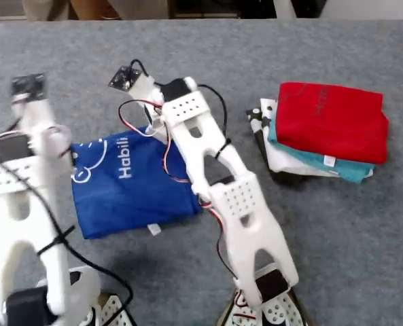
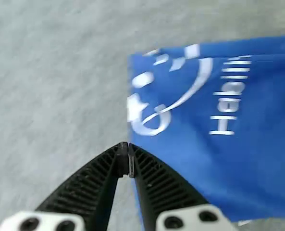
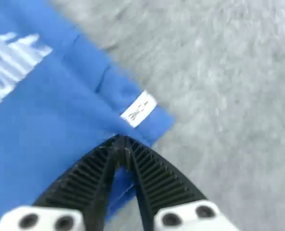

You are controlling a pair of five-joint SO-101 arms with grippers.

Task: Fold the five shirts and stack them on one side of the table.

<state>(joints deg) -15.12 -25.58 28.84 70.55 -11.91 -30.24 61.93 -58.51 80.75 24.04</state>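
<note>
A folded blue shirt (image 1: 130, 183) with white print lies flat on the grey table left of centre. My left gripper (image 2: 124, 150) is shut, its tips empty and well above the blue shirt's (image 2: 219, 134) left edge; from above the left gripper (image 1: 65, 146) sits at that edge. Over the far right corner of the blue shirt (image 3: 46, 120), beside a white label (image 3: 138, 109), my right gripper (image 3: 120, 142) is shut with cloth at its tips. From above the right gripper (image 1: 157, 129) is at the shirt's far edge. A stack of folded shirts, a red one (image 1: 330, 121) on top, lies at the right.
Under the red shirt lie a teal shirt (image 1: 317, 163), a white one (image 1: 283, 159) and a black-and-white one (image 1: 257, 121). Bare grey table (image 1: 337, 231) spreads between the blue shirt and the stack and along the front right. Cables hang along both arms.
</note>
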